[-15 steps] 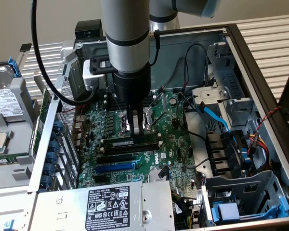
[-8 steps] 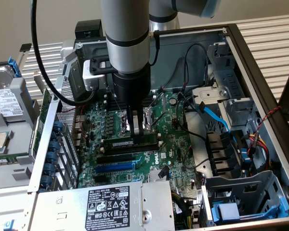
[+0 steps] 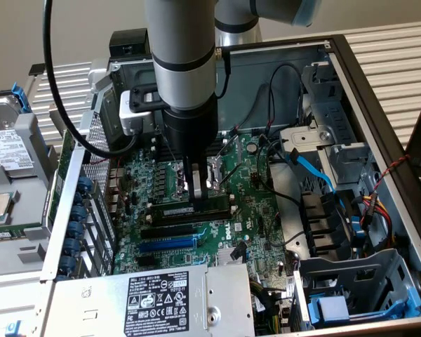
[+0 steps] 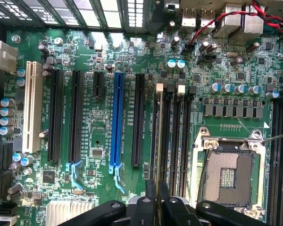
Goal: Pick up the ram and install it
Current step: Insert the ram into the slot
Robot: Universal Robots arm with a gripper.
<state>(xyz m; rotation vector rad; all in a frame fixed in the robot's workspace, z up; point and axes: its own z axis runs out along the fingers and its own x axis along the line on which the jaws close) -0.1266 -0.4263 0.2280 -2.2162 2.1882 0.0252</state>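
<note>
My gripper [image 3: 198,188] reaches down into the open computer case over the motherboard [image 3: 252,203]. In the wrist view its two black fingers [image 4: 150,200] are shut on the ram [image 4: 157,141], seen edge-on as a thin green-yellow line. The ram runs along the black memory slot [image 4: 163,141] nearest the expansion slots, with white latches [image 4: 159,87] at the far end. In the exterior view the ram [image 3: 212,201] lies level at the memory slots [image 3: 186,214] below the fingers. Whether it is seated in the slot I cannot tell.
A blue expansion slot [image 4: 117,122] and black ones lie beside the memory slots, with the open CPU socket [image 4: 228,176] on the other side. The power supply [image 3: 154,298], drive cages [image 3: 337,295], a blue cable [image 3: 312,168] and the case walls crowd the board.
</note>
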